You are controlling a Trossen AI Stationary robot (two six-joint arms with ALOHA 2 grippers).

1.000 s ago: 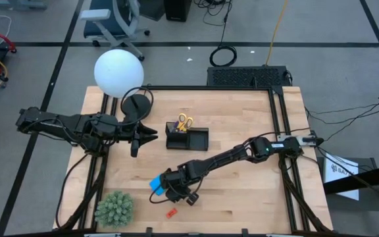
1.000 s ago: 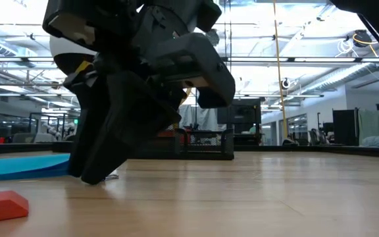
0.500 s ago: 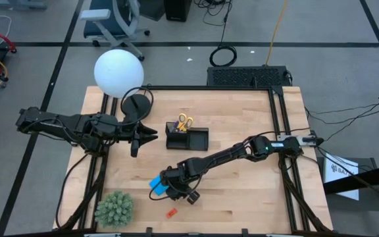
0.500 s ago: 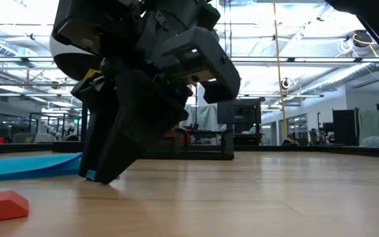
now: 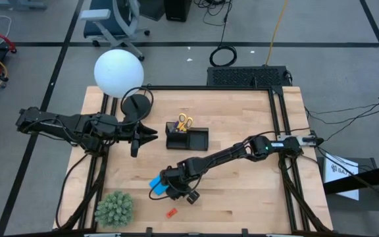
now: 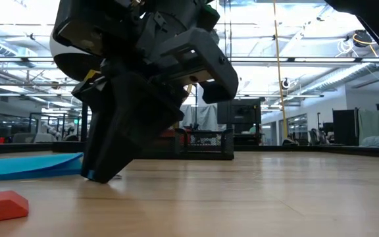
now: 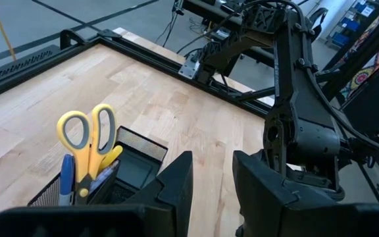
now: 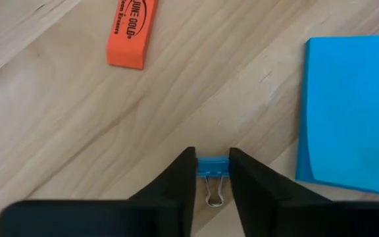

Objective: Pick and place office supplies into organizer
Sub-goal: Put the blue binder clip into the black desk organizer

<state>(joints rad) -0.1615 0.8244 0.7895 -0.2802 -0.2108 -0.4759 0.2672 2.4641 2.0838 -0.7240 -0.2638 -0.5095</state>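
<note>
The right gripper [image 8: 212,172] is pinching one small blue binder clip [image 8: 212,166] on the table, beside one blue note pad [image 8: 351,112] and one orange eraser [image 8: 132,33]. The left gripper [image 7: 210,181], fingers parted, is hovering left of the organizer [image 5: 188,138] holding one pair of scissors [image 7: 87,138].

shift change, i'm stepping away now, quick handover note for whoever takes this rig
Right hand: low on the table, fingers on either side of a small blue binder clip; firm grip unclear.
Left hand: empty, fingers apart, waiting left of the organizer.
Done: scissors and pens stand in the organizer.
Left: binder clip, blue note pad beside it, orange eraser near the front edge.
</note>
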